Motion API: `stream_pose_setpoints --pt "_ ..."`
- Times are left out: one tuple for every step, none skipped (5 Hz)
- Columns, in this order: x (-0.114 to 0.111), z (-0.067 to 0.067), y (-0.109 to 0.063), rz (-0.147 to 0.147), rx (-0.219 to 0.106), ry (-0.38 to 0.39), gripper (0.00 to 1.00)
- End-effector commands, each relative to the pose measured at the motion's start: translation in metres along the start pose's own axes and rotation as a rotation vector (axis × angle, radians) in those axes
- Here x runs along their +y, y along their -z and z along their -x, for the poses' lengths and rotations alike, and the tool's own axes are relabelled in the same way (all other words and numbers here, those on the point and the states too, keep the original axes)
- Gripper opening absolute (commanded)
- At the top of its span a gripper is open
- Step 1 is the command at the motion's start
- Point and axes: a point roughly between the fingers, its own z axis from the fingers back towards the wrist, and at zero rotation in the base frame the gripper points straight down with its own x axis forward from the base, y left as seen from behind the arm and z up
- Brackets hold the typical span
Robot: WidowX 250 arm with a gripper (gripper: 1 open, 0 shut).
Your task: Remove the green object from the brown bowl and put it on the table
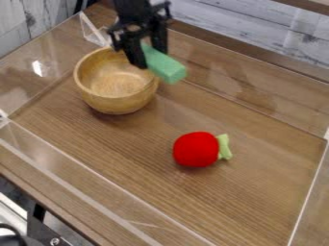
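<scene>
The green object (164, 67) hangs in the claw (142, 50) just right of the bowl (117, 82), the toy fruit (197, 150) nearer on the table (257, 115).

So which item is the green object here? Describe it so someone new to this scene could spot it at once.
Start at the brown bowl at the back left of the table. Just right of its rim, the dark end effector grips the green object, a small flat light-green block in the air. The only other green is a pale leaf on the red toy fruit.
</scene>
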Motion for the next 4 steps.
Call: stream_pose_setpoints --pt "-0.014 0.01 -0.021 0.052 -0.047 0.038 0.0" --pt "-0.02 0.015 -0.015 0.04 -0.046 0.056 0.0" --pt "-0.022 0.023 -0.018 0.033 -0.045 0.065 0.0" --pt "-0.023 0.031 -0.018 0.025 -0.047 0.067 0.0"
